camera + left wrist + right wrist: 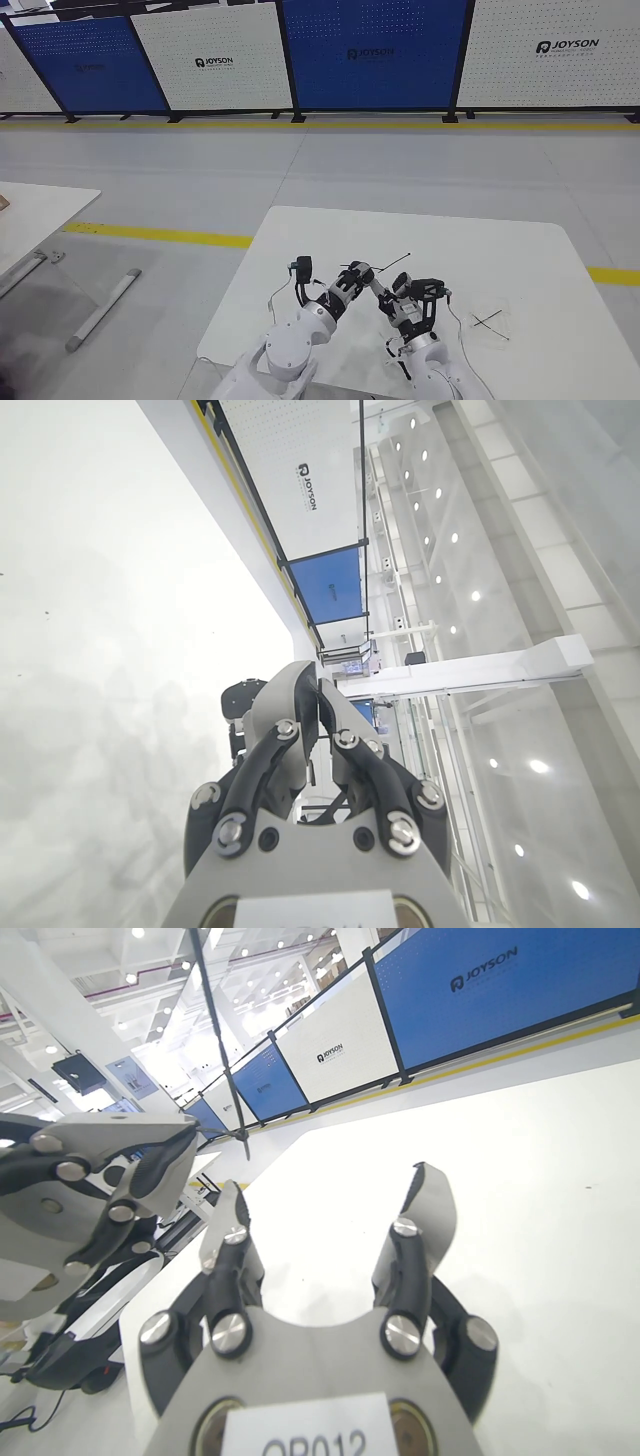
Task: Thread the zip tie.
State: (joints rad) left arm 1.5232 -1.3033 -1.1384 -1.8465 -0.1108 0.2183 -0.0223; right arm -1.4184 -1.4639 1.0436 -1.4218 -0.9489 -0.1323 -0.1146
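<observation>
Standing wide open over the white table (500, 1228), the right gripper (330, 1188) holds nothing; its two fingers (435, 1193) are spread well apart, clear of the tie. Just beside it, raised off the table, the left gripper (190, 1133) has its fingertips pressed together on one end of the black zip tie (220, 1038); from that pinch a short stretch runs to a crossing point, where the long strap passes and rises away from both grippers; whether the strap goes through the head there cannot be told. In the top view the tie juts from the left gripper toward the table's far edge. Farther along the table, on the right arm's side, more black ties (489, 322) lie crossed on the surface; beyond the table run a yellow floor line (160, 235) and a row of blue and white panels (370, 50).
</observation>
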